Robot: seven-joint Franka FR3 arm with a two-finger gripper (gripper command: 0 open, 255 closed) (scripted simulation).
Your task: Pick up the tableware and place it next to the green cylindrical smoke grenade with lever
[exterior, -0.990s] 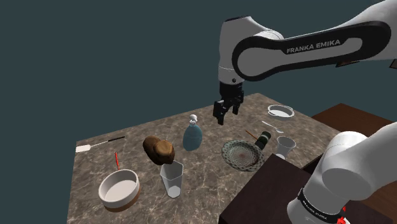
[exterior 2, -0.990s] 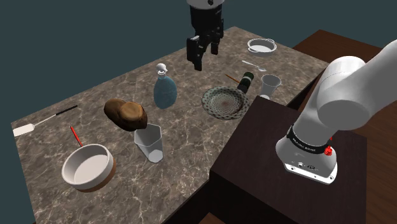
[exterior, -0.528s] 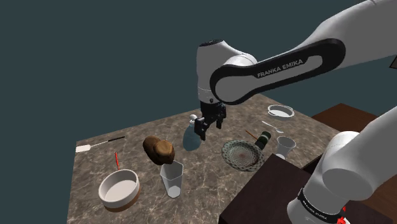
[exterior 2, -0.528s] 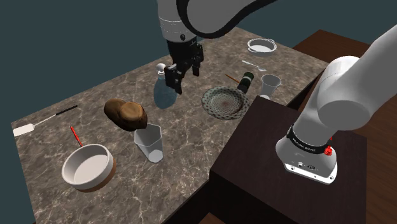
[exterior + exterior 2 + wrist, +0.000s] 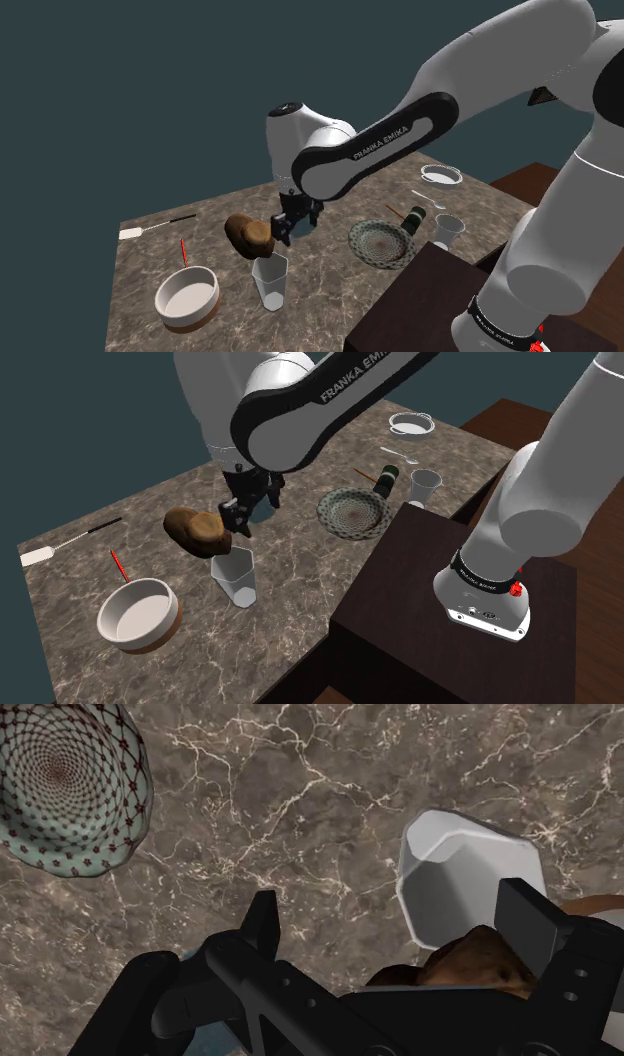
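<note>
Both exterior views high above shared table point(image 5: 330, 262)

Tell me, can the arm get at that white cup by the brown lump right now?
Probably yes. The end effector hovers open close to one side of the cup, whose top is uncovered. The brown lump sits close beside it and might get brushed.

Tool point(image 5: 284, 230) swung across table point(image 5: 140, 262), dropping from beyond patterned plate point(image 5: 381, 243) to just over brown lump point(image 5: 250, 234).
</note>
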